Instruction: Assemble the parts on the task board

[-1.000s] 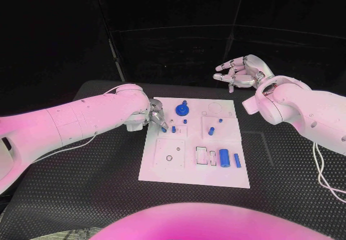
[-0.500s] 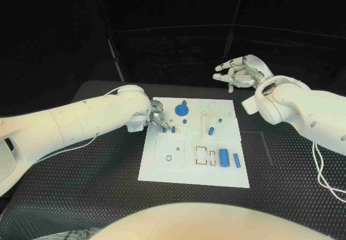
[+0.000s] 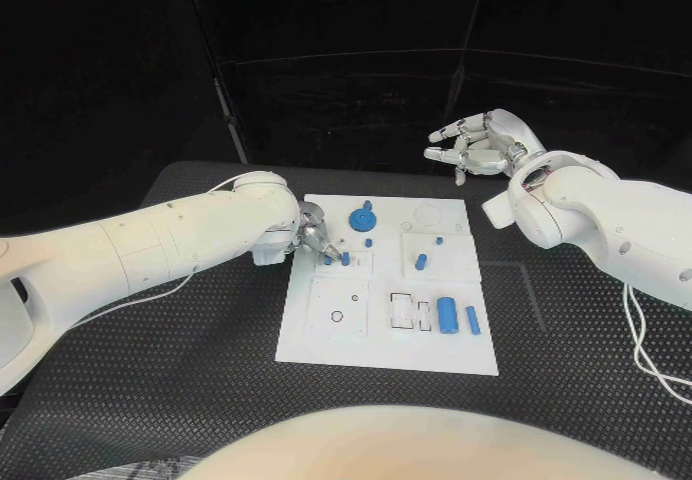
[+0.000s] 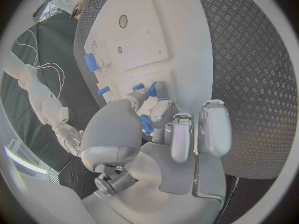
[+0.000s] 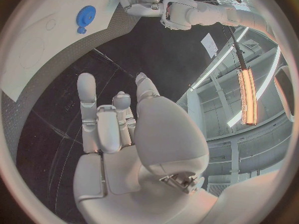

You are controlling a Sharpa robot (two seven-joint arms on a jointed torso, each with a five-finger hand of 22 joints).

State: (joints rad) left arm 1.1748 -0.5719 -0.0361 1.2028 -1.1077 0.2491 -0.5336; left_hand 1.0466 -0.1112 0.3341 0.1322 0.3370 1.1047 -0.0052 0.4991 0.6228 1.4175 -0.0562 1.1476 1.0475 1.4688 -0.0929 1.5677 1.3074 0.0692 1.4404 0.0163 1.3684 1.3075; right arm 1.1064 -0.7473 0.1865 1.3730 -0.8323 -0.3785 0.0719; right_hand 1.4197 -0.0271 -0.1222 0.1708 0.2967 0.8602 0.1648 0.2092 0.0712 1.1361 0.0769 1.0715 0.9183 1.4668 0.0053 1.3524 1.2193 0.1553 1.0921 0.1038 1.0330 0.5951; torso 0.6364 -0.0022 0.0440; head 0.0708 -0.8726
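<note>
— Where is the left hand (image 3: 315,238)?
— At the board's (image 3: 346,340) left edge, fingertips pinching a small blue peg (image 3: 345,258) standing on the board.
— And the right hand (image 3: 477,142)?
— Raised beyond the board's far edge, fingers spread, holding nothing. A blue gear (image 3: 364,218) sits just beyond the peg.

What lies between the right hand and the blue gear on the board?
In the head view, bare black table and white task board separate the right hand from the blue gear.
</note>
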